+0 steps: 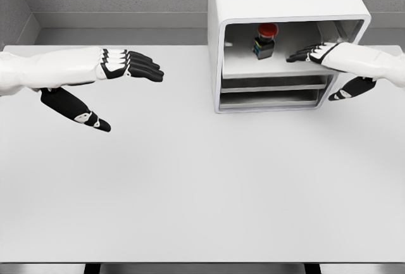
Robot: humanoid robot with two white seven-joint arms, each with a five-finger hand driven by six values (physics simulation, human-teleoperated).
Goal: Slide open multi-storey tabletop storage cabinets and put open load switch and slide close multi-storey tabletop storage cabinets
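One white storage cabinet (278, 8) stands at the far side of the white table (190, 185), right of the middle. Its front shows three levels: one open top compartment and, beneath it, two shallow drawers (273, 92) stacked one over the other, both pushed in.

One load switch (264, 41) stands upright inside the cabinet's top compartment, near the middle of its floor. It has a round red cap on a dark body with small coloured marks low on its side; these are too small to read, and no brand, label or writing can be made out on the switch or the cabinet.

Two hands are in view. The right hand (329, 56) reaches into the cabinet's top compartment from the right, its dark fingers (302, 54) stretched flat toward the switch and stopping just short of it, apart from it. The hand is spread and grips nothing; its thumb (352, 88) hangs lower, in front of the cabinet's right edge by the drawers.

The left hand (120, 65) hovers over the table well to the left of the cabinet, palm side inward, its four fingers straight and pointing toward the cabinet, the thumb angled down and away. It too is spread and holds nothing.
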